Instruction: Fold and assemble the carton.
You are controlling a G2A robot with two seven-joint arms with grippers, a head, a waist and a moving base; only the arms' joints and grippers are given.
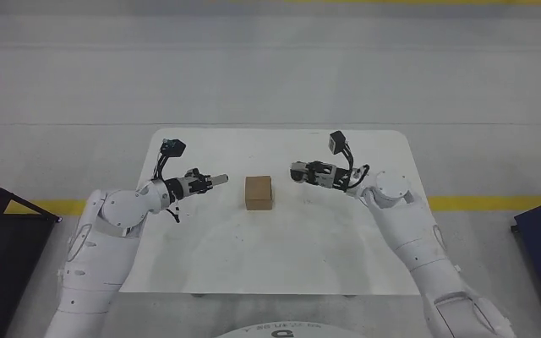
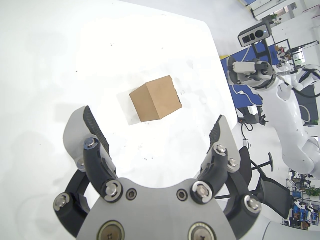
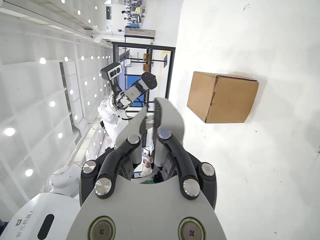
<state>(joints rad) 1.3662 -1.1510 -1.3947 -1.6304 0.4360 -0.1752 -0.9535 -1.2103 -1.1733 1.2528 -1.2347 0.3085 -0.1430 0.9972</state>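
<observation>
The carton [image 1: 259, 193] is sitting closed on the white worktop [image 1: 296, 253], roughly at the middle of its width and a little toward the far half. It is standing as a brown cardboard cube, resting flat on its base, with all the faces in view folded up into a box. In the right wrist view a seam is running down one of its side faces, with a slightly ragged edge where two panels are meeting. Nothing is touching the carton.

The two arms are flanking it, one on each side and both pointing inward at it. The left gripper [image 1: 221, 179] is hanging near the carton's left side with a clear gap between them. Its fingers [image 2: 96, 131] are spread wide apart and holding nothing, and the carton is showing between and beyond them in the left wrist view. The right gripper [image 3: 152, 106] is hanging near the carton's right side, also apart from it. Its two fingers are slightly apart with nothing between them.

Faint dark specks and scuffs are showing on the worktop around the carton. A grey floor with a yellow line [image 1: 482, 203] is lying beyond the worktop's edges.
</observation>
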